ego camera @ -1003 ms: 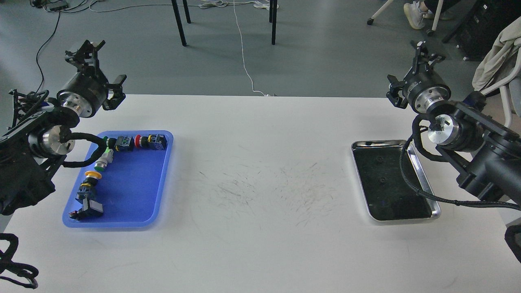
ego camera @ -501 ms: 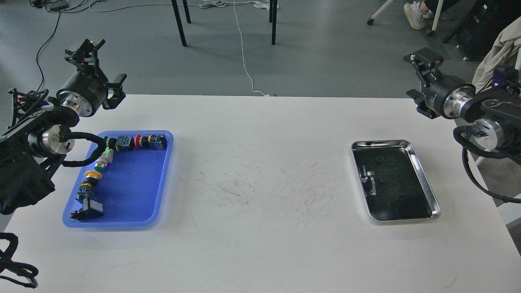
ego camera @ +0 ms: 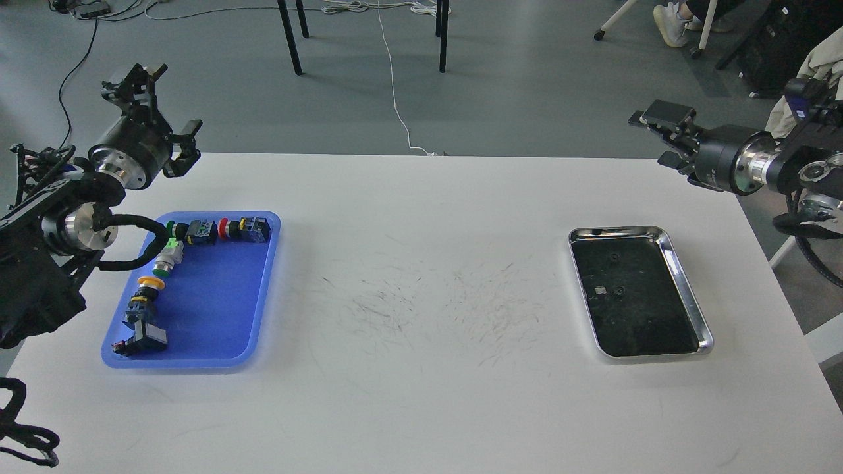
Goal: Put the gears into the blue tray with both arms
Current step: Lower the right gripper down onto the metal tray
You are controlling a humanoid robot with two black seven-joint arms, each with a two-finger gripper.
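Since half a second ago the right arm has swung outward, so the right gripper now points left from the far right edge, level with the table's far edge, its fingers spread with nothing between them. Over the same time the left gripper has barely shifted; it hangs above the far left corner of the white table, fingers wide apart and empty.

Both gears lie in the dark bed of the silver tray on the right, one farther back than the other, well apart from the blue tray on the left. That tray holds push-button switches with green, red and yellow caps along its far and left sides. No writing or brand mark is readable anywhere.
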